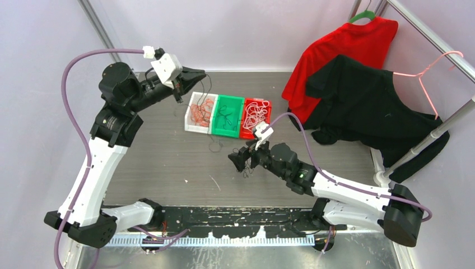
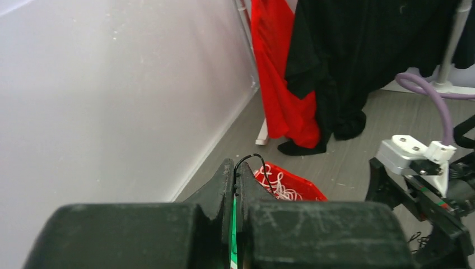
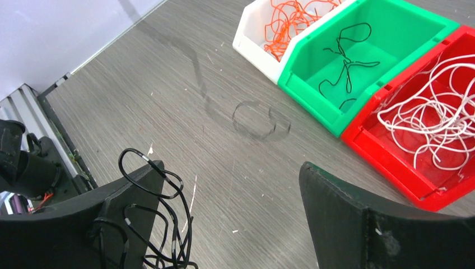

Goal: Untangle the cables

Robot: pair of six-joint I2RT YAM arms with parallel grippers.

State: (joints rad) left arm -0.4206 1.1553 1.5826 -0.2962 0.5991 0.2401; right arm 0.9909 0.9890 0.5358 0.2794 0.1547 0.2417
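Grey tabletop (image 1: 168, 168) is roomy up front. Right gripper (image 3: 229, 185), jaws wide apart, has a black clump (image 3: 159, 224) snagged on one finger (image 3: 73, 224). The end of the left gripper's cable hangs beyond it, short of the bins. Looks mostly sorted:
- orange cables (image 3: 285, 22) in the white bin (image 3: 252, 47)
- black cables (image 3: 344, 61) in the green bin (image 3: 313, 98)
- white cables (image 3: 431, 120) in the red bin (image 3: 386, 159)

Left gripper (image 1: 196, 74), at 11 o'clock by the back wall (image 1: 235, 33), pinches one black cable (image 2: 253, 156).

Mid-frame, a white bin (image 1: 195, 129) holds orange cables (image 1: 200, 112), a green bin (image 1: 224, 133) black cables (image 1: 226, 117), a red bin (image 1: 247, 135) white cables (image 1: 255, 115). Upper left, the closed left gripper (image 1: 201, 73) dangles a black cable (image 1: 210, 87) over them; the right gripper (image 1: 238, 162) hovers just below.
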